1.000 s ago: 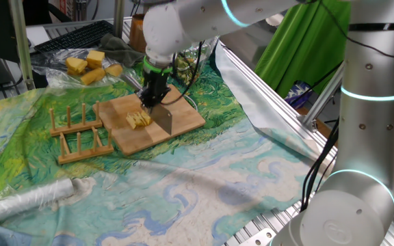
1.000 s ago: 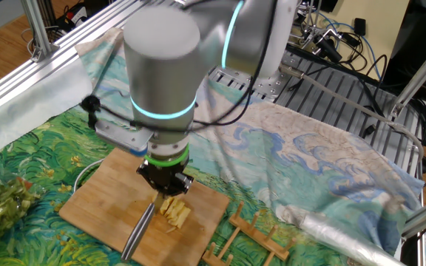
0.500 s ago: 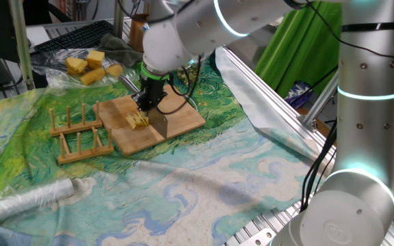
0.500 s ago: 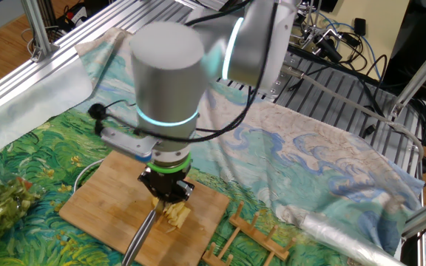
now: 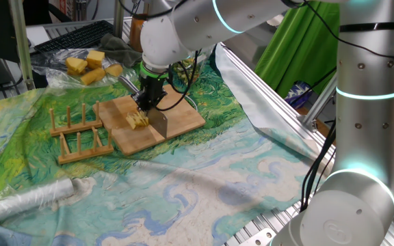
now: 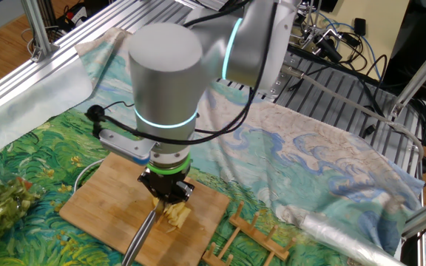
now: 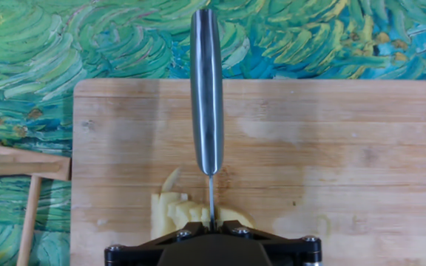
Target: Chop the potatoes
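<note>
Gripper (image 5: 147,102) clenched on knife (image 7: 206,89) (blade apparently down in potatoes (image 7: 174,213)) — press straight, keep over board (image 7: 346,148).

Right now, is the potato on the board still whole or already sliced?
Sliced: the potato lies as thin pale strips on the wooden cutting board, under the knife.

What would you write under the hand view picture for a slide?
Seen from the tool: a knife held edge-down over sliced potatoes on a wooden board.
</note>
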You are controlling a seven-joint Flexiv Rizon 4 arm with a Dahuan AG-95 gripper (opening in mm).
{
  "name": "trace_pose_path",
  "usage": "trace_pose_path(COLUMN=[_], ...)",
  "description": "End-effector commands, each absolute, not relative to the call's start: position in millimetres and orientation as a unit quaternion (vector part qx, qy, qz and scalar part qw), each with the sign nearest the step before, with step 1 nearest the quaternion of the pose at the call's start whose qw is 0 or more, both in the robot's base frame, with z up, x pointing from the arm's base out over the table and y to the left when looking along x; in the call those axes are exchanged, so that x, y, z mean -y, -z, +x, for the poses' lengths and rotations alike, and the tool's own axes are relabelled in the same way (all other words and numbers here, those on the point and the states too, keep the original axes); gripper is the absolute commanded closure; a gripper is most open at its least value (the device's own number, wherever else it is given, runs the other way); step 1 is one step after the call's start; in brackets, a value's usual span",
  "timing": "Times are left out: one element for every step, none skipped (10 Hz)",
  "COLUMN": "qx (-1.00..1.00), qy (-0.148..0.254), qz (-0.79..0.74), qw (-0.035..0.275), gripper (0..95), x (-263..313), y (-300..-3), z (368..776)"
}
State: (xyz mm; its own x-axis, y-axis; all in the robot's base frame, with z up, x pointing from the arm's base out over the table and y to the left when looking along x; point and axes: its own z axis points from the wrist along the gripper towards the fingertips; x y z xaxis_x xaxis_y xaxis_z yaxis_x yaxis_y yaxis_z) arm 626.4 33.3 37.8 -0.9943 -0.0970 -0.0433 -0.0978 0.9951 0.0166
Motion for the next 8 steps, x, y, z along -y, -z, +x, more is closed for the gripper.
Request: trace_pose_path(qx=[-0.999,-0.999,-0.999,-0.999,-0.999,-0.999,-0.999,-0.999], qy=[-0.008,-0.007,-0.005,-0.005,-0.004,-0.004,-0.003,-0.004], qz=[-0.05,-0.05,-0.051,-0.05,-0.05,-0.05,-0.049,-0.049], qw=[0.01,0.011,0.011,0.011,0.011,0.01,0.011,0.012], gripper=[95.0,95.0,95.0,95.0,95.0,95.0,95.0,95.0], x=[-30.5,-30.4,-30.2,-29.9,-29.7,-29.1,-28.9,-28.8], y=[-47.0,-50.3,-50.8,-51.9,-52.8,-55.7,-56.5,-57.0], z=[626.1,627.0,627.1,626.6,626.2,625.0,624.6,624.4])
